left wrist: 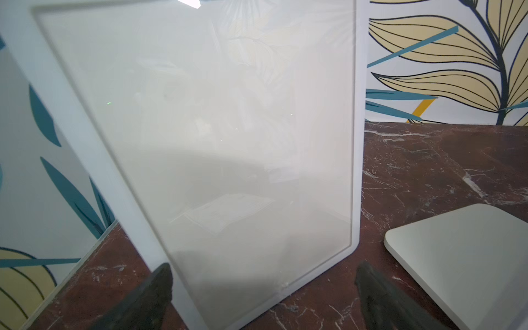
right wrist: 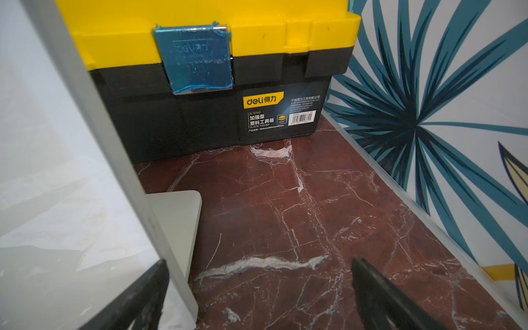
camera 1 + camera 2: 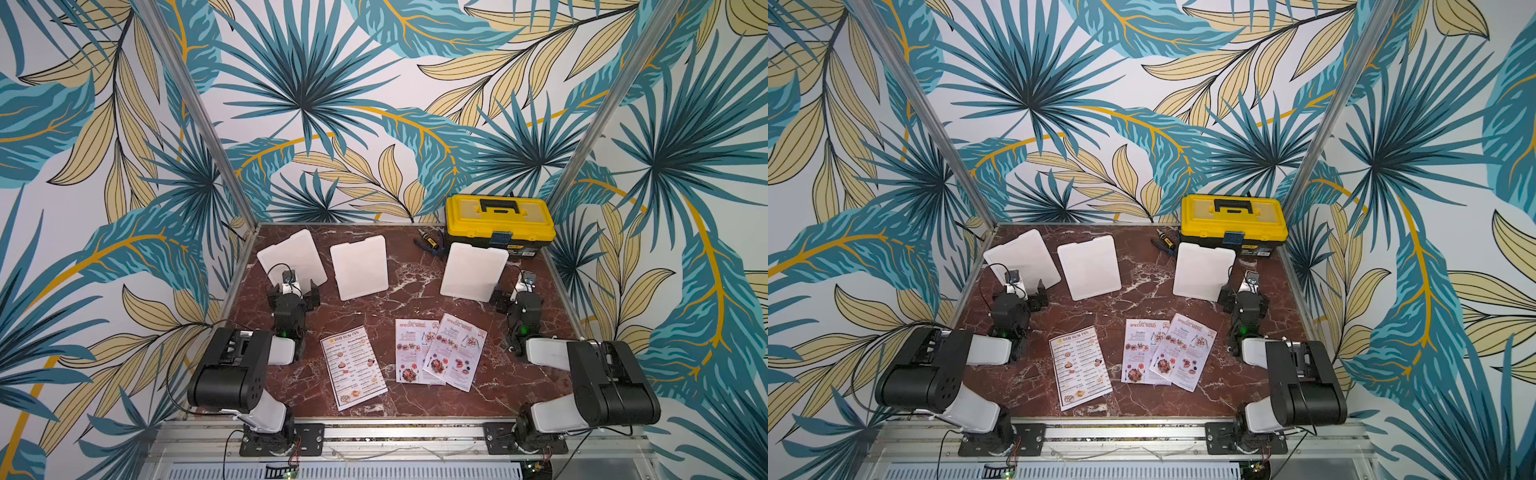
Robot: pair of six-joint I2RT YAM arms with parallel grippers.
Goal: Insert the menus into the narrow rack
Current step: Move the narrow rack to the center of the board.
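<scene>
White "DIM SUM INN" menu (image 3: 353,368)

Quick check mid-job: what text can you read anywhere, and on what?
"DIM SUM INN": white menu.
"SPECIAL MENU": straight red-titled menu.
"SPECIAL MENU": tilted red-titled menu.
"deli 得力", "PLASTIC TOOLBOX": toolbox label.
Menu item lines and label small print: too small to read.
</scene>
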